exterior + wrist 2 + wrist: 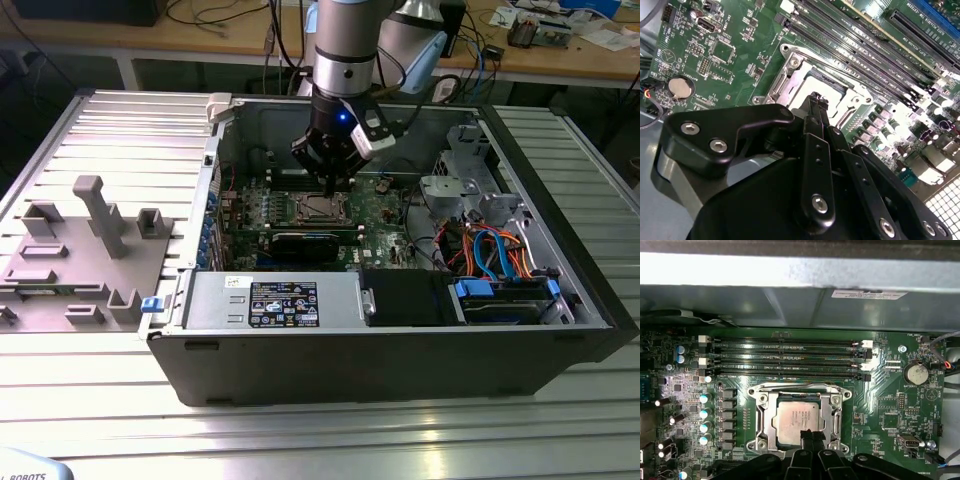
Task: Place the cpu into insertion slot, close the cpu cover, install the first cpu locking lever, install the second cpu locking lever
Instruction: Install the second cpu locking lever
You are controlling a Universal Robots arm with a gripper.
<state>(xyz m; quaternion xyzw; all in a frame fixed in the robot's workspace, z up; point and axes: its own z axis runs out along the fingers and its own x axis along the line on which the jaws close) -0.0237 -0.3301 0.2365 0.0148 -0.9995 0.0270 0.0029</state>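
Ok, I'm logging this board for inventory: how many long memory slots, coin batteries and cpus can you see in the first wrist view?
long memory slots: 4
coin battery: 1
cpu: 1
Total: 6

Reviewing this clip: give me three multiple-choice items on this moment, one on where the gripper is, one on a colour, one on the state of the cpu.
1. Where is the gripper in the exterior view?
A. Over the grey fixture tray outside the case
B. Inside the open computer case, above the insertion slot
C. Over the blue cables at the exterior view's right

2. What colour is the circuit board?
A. Green
B. Red
C. White

3. What is the state of the cpu?
A. Held up in the air by the gripper
B. Lying on the fixture tray
C. Lying in the insertion slot inside the metal frame, silver top showing

Answers: 1 B, the fingers reach down into the case over the socket. 2 A, both wrist views show a green board. 3 C, the first wrist view shows the chip flat in the socket.
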